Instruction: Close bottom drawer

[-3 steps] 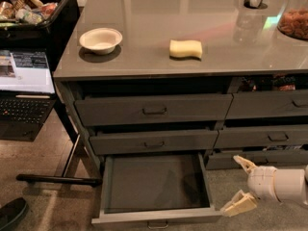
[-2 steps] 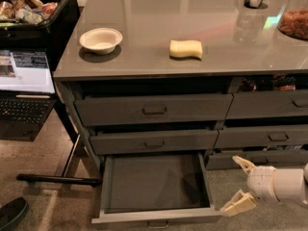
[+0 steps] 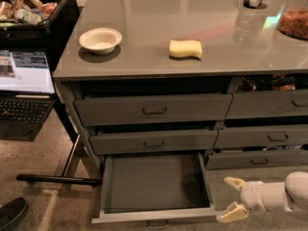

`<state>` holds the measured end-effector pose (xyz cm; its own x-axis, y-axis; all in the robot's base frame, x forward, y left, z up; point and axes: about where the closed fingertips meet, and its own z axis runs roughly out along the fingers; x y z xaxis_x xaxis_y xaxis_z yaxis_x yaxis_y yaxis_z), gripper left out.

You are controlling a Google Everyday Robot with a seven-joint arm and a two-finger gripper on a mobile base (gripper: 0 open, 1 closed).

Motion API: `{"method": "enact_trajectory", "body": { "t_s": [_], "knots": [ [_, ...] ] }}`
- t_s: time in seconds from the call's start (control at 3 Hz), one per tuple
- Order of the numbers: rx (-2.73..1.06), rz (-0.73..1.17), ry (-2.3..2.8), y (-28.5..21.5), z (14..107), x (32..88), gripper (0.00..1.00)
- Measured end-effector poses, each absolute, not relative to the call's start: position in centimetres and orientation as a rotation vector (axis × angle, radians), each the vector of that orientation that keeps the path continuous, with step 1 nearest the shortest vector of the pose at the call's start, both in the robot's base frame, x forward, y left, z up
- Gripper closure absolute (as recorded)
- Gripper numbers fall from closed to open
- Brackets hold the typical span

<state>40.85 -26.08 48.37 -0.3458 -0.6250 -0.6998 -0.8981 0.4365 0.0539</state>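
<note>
Bottom drawer [image 3: 154,184] pulled far out, plain grey inside; hand [image 3: 224,199] spread, just beside right front corner.

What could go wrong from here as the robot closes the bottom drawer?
1. The hand, open, sits by the right front corner of the bottom drawer, away from its handle; an off-centre push may skew and jam it.
2. The lower finger could snag on that corner.

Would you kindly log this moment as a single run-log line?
task: close bottom drawer | bottom drawer: pulled out, empty | hand: open, by drawer's front right corner | status: not closed
</note>
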Motion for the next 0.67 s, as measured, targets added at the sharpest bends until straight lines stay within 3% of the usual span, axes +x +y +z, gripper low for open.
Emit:
{"method": "enact_trajectory", "body": {
  "t_s": [0.67],
  "knots": [
    [-1.225,0.718,2.179,-28.0,33.8,39.3,0.64]
  ]
}}
